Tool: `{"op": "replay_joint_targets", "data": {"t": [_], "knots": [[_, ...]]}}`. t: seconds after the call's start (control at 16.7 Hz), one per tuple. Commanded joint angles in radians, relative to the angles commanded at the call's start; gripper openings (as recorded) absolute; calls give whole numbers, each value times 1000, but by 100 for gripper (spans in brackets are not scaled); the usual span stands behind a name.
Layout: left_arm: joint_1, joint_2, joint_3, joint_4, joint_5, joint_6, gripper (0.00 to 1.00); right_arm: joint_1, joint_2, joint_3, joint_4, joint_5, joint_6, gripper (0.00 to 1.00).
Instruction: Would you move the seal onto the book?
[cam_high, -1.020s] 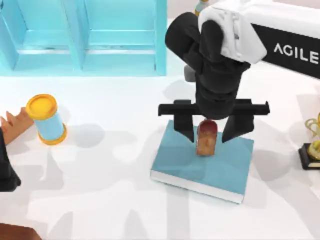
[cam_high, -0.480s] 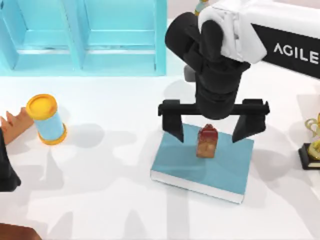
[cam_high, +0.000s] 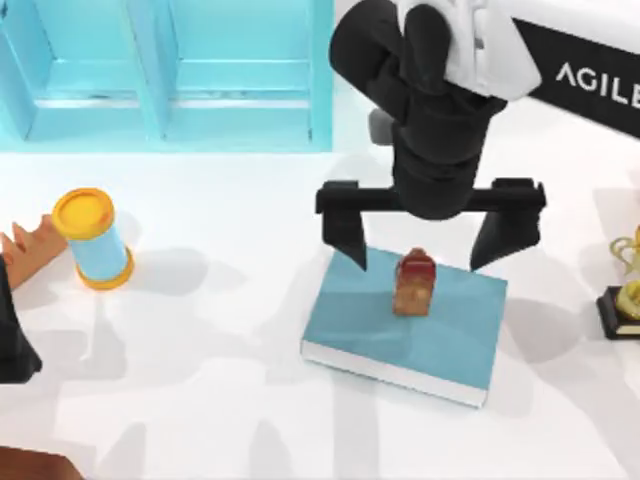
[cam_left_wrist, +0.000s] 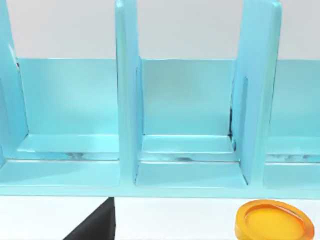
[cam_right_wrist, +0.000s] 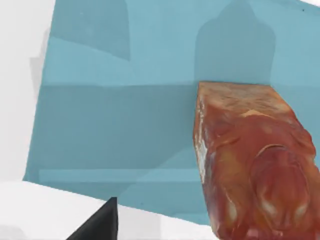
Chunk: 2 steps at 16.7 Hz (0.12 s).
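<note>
Seal (cam_high: 415, 283) upright on book (cam_high: 440, 335), right hand (cam_high: 431, 240) spread wide above.

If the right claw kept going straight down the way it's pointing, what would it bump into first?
Probably the small orange-brown seal with the dark red top, standing on the teal-blue book. The right gripper hangs open above it, fingers either side, so they might straddle it and touch the cover instead.

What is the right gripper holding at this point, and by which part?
Nothing. The right gripper is open above the book, its fingers apart and clear of the seal, which stands upright on the cover.
</note>
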<state>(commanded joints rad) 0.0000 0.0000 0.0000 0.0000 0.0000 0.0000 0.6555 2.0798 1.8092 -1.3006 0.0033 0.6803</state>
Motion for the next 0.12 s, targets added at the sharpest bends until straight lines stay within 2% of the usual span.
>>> {"op": "replay_joint_targets", "data": {"t": [0.12], "knots": [[0,0,0,0,0,0,100,0,-2,17,-18,0,0,100]]}}
